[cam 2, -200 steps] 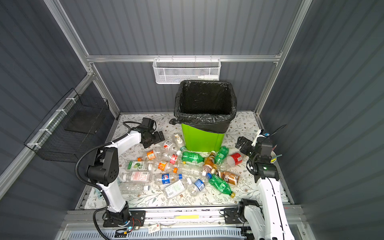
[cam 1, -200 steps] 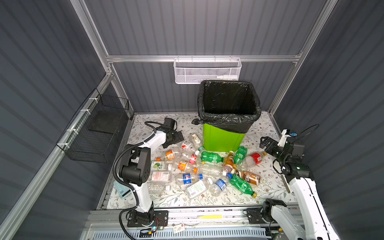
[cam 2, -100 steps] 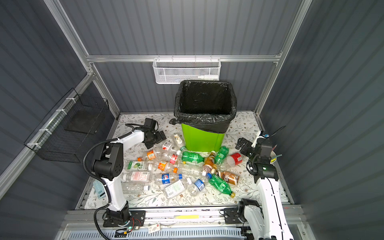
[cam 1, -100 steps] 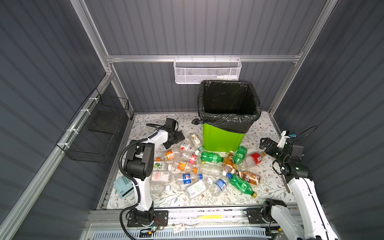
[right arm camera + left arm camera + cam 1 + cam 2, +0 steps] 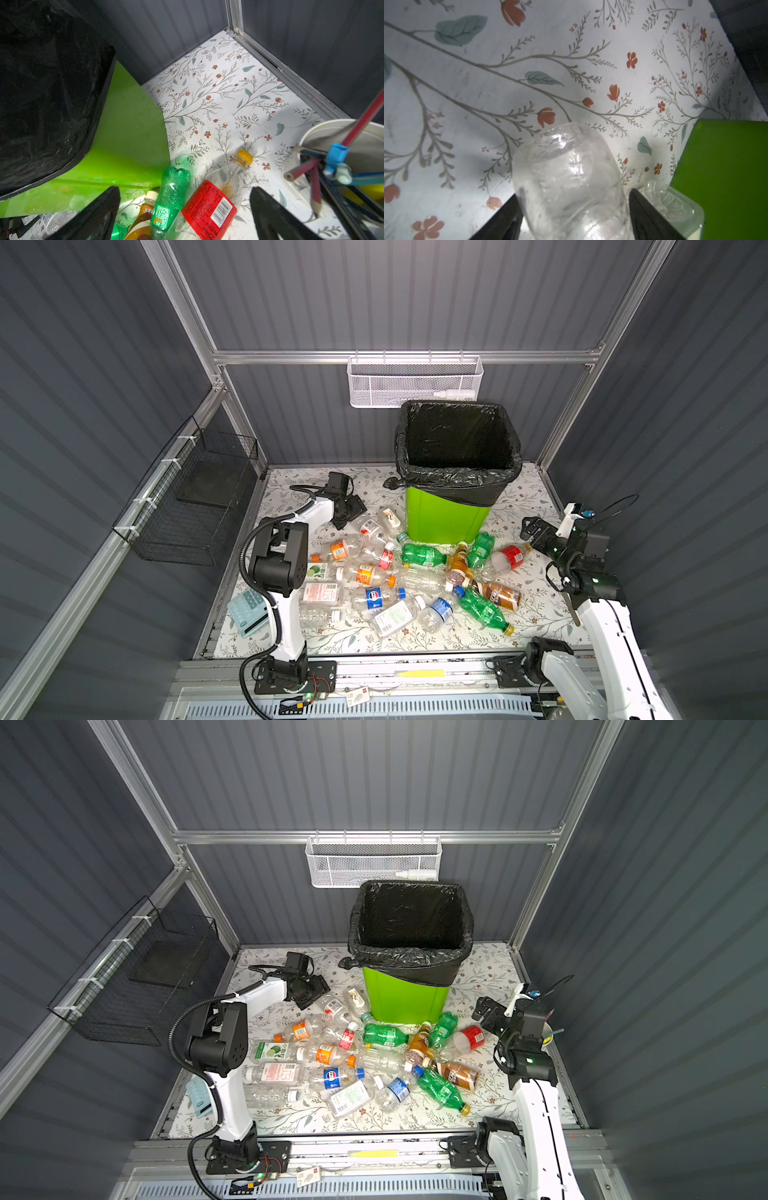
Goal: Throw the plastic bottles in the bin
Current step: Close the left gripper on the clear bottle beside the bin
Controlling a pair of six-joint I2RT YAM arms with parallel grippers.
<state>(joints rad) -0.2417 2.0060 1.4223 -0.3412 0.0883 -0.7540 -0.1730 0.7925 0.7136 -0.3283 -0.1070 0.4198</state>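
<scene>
White links (image 5: 239, 1106) and black joints (image 5: 216, 1048). A ribbed black cable (image 5: 244, 556) runs along the left arm (image 5: 287, 626); a green light (image 5: 595, 579) glows on the right arm (image 5: 609, 626). The right end effector (image 5: 186, 189) is black.

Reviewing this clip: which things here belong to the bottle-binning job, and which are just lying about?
Job: plastic bottles on the mat, including the clear bottle in the left gripper; green bin.
Lying about: calculator; cup of pens; white mesh basket holding a white squeeze bottle; black wire basket.
</scene>
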